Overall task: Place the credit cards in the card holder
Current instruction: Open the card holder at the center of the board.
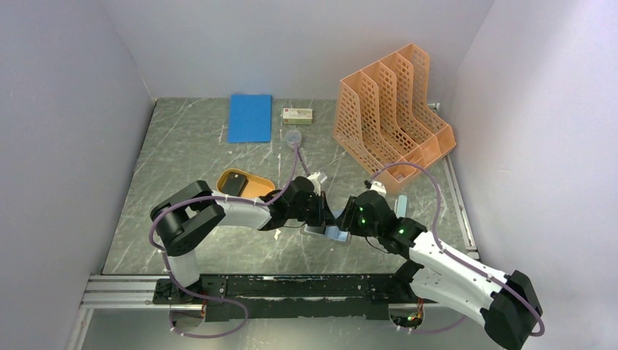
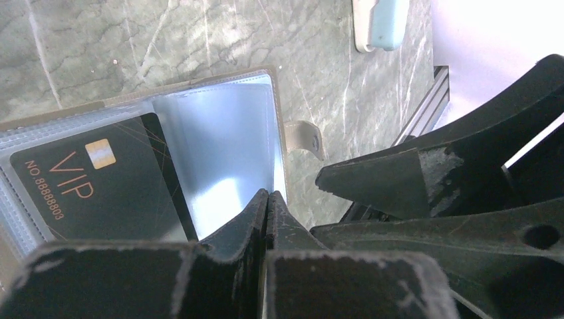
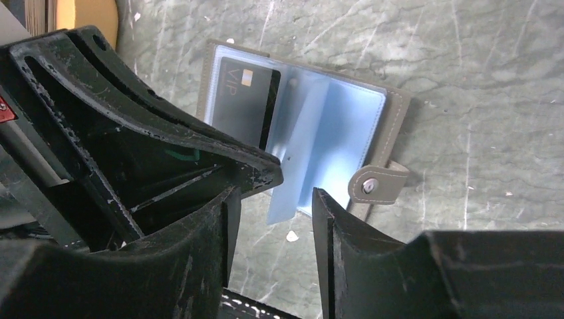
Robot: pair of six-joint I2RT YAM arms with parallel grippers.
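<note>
Holder point(image 3: 394, 113) open, one card point(image 3: 239, 100) already in
Left gripper point(image 2: 267, 203) shut at sleeve point(image 2: 226, 146) edge, right gripper point(image 3: 274, 199) parted, empty; steady the sleeve for loading

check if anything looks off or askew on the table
Nothing spilled or damaged. The card holder lies open, and one clear sleeve stands up from it at a slant instead of lying flat, apparently pinched by the shut left gripper. A VIP card is already in a pocket.
</note>
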